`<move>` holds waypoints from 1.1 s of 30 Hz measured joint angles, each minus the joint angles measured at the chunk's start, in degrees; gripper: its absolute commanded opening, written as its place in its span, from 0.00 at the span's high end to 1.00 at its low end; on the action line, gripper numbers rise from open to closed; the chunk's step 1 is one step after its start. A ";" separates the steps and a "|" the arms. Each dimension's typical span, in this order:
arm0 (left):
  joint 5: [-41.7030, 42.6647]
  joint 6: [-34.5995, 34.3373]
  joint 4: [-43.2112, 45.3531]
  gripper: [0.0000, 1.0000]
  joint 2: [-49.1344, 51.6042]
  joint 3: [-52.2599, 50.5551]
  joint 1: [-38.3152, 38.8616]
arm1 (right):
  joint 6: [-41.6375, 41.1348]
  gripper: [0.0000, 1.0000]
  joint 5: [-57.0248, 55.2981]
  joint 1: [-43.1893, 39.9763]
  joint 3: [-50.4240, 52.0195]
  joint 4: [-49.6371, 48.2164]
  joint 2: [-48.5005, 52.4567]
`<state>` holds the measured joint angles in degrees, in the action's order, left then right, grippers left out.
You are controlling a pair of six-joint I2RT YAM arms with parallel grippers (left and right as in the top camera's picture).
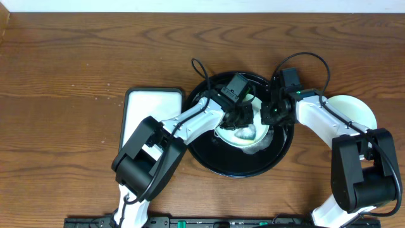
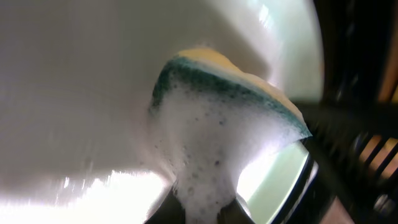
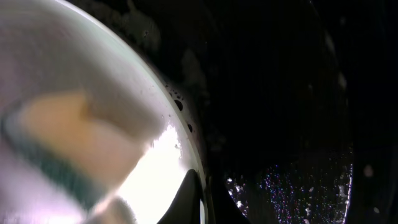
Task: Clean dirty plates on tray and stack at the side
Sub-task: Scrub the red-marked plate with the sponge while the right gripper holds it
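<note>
The brown wooden table (image 1: 63,63) carries the black tray (image 1: 221,166) at centre frame. On it lies one of the plates (image 1: 248,138), pale and foamy. The left gripper (image 1: 239,120) is clamped on a soapy sponge (image 2: 217,118) pressed against it, and the right gripper (image 1: 273,117) is pinched tight on its rim. A second plate (image 1: 361,114) sits off the tray at right, seemingly done. I judge the job roughly midway. I cannot make out a third plate.

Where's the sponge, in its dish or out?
Out. Left gripper holds the foamy sponge against a plate over the tray; the white dish's visible part is bare.
</note>
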<state>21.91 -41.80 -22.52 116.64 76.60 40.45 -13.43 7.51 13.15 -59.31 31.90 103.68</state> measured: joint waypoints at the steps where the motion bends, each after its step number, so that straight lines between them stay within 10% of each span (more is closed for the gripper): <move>1: 0.79 0.00 -1.31 0.93 -0.07 0.11 -0.22 | 0.00 0.99 0.00 0.00 0.00 0.00 0.00; 7: 2.95 2.73 -9.68 0.93 -0.59 0.83 -3.78 | 0.00 0.99 0.07 0.00 0.00 0.02 0.00; 24: -26.14 20.57 -7.34 0.92 -1.03 2.56 -1.57 | -0.63 0.99 0.76 0.57 0.00 0.31 0.00; 33: -14.93 10.84 1.60 0.92 0.39 2.32 -1.40 | -0.63 0.99 0.76 0.57 0.00 0.28 0.00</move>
<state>6.98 -30.96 -20.93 117.03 78.91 39.05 -14.06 8.27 13.72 -59.31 32.18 103.68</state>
